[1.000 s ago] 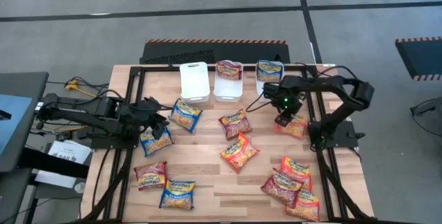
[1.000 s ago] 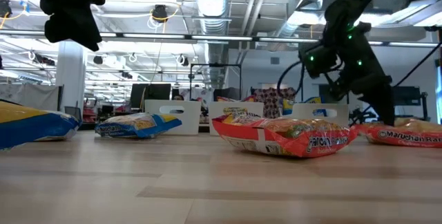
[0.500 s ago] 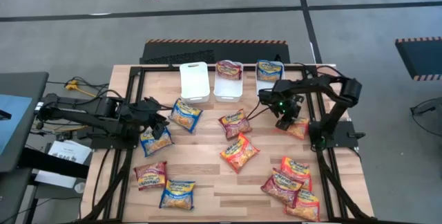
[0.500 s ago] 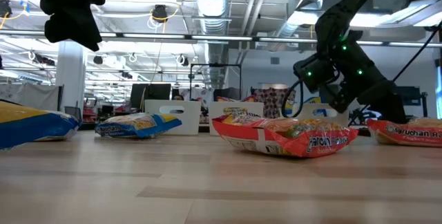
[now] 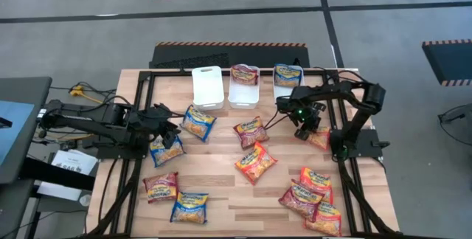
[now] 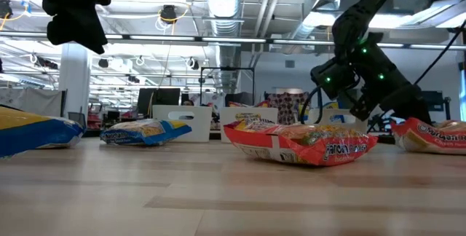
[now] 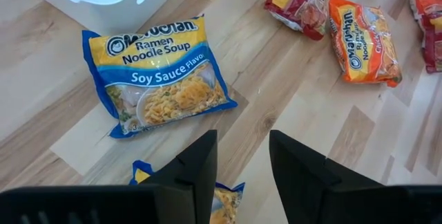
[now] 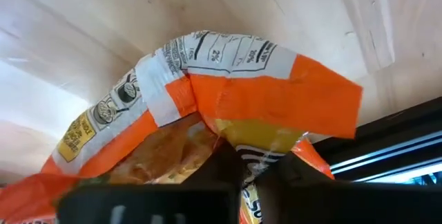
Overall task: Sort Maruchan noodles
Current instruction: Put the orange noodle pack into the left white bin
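Note:
Noodle packets lie scattered on the wooden table. My right gripper is down at the right side, shut on an orange packet, which fills the right wrist view and shows at the right in the low view. My left gripper hangs open above a blue packet, well clear of it. In the left wrist view its fingers frame bare wood, with a blue soy-sauce packet lying flat beyond. My right gripper pinches the orange packet's wrapper between its two fingers at the yellow patch near one end. The fingers slant steeply down from above. The end by the gripper is tipped up, and the rest of the packet lies on the table.
Three white bins stand in a row at the far edge; a maroon packet and a blue one lie in two of them. More packets lie mid-table, near left and near right. Black rails run along the table.
My right gripper has come down onto the orange packet and has shut on it. The packet's end by the gripper has tipped up off the table while the rest stays down.

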Robot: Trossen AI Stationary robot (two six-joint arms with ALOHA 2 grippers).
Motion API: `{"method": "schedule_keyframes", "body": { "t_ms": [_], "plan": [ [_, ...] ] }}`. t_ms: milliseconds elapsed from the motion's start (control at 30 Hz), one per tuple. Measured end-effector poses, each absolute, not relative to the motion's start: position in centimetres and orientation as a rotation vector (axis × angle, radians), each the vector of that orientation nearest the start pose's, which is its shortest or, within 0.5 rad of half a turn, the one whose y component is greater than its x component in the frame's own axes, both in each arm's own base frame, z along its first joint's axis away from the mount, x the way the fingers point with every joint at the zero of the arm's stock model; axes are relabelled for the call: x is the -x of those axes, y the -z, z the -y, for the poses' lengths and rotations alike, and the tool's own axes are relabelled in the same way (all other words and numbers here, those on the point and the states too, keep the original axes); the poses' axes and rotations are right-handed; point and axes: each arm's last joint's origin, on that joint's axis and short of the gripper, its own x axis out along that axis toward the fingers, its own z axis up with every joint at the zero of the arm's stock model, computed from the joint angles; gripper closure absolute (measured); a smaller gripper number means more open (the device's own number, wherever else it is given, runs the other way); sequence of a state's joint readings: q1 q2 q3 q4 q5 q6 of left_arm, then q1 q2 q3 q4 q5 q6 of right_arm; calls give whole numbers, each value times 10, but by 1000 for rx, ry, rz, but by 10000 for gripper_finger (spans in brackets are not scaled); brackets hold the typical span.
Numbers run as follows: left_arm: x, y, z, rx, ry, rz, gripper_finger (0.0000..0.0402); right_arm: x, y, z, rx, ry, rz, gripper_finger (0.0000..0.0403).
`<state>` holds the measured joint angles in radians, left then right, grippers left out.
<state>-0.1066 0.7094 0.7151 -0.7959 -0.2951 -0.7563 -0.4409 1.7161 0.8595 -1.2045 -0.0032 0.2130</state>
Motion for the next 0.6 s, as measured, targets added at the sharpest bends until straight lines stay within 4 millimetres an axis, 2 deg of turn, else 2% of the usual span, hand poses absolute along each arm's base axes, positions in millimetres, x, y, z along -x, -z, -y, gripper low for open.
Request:
{"method": "schedule_keyframes", "body": {
  "t_ms": [133, 367, 600],
  "plan": [
    [-132, -269, 6, 558, -458, -663, 283, -203, -141, 91, -573, 473, -2021, 393],
    [-132, -269, 6, 560, -459, -663, 283, -221, -159, 79, -506, 455, -2012, 396],
    [-132, -269, 5, 569, -492, -644, 283, -240, -195, 61, -408, 472, -1960, 396]
  ]
}}
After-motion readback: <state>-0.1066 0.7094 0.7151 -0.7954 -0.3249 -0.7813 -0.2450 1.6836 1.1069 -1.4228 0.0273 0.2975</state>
